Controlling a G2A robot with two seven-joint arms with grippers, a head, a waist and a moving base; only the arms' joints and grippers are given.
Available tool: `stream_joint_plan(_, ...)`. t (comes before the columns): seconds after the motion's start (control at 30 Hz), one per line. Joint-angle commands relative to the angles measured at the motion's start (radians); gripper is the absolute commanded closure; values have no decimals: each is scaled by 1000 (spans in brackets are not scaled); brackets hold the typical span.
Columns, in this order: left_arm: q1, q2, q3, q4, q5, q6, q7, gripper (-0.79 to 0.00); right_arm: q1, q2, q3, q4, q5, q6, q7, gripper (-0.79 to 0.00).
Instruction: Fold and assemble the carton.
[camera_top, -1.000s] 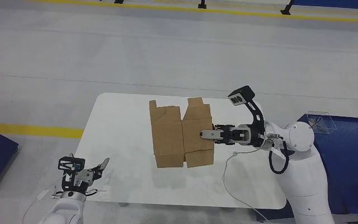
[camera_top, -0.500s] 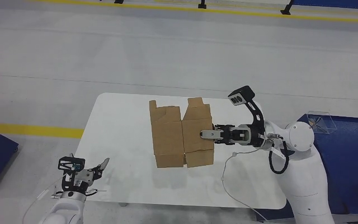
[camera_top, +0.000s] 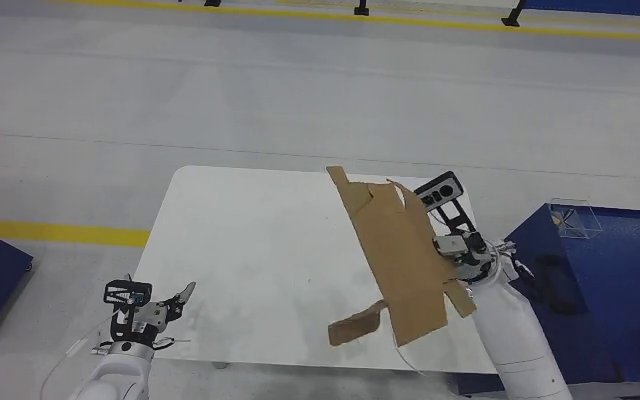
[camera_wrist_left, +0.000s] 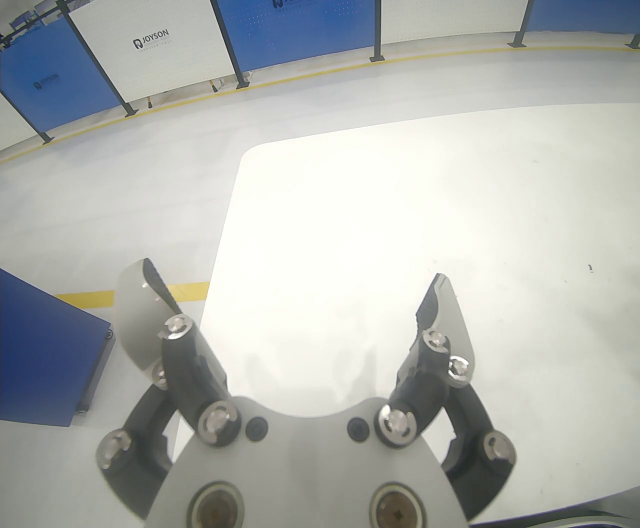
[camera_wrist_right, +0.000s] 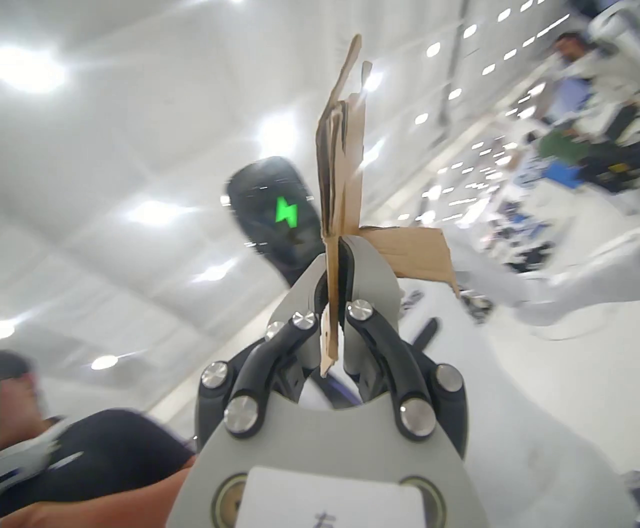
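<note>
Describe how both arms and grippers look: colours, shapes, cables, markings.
Both arms are smooth white shells: the left arm, the right arm. The left gripper and right gripper match: pale grey palm plate, black linkages with silver screws, two curved silver fingers with black ribbed pads. A thin pale cable runs beside the left arm.

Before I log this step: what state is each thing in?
carton: flattened, not yet assembled, held up off the table, tilted, one end flap bent out.
right pincer: shut on the carton's edge.
left pincer: open, holding nothing, above the table's corner.
</note>
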Motion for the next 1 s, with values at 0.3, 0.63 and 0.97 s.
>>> stream_joint_plan(0.3,0,0,0,0,0,0,0,-785,-48,-62,-370,128,691,457,-299,0)
stream_joint_plan(0.63,0,0,0,0,0,0,0,-785,-45,-100,-446,272,1143,721,-622,0)
stream_joint_plan(0.97,0,0,0,0,0,0,0,-785,6,-74,-198,152,307,301,-195,0)
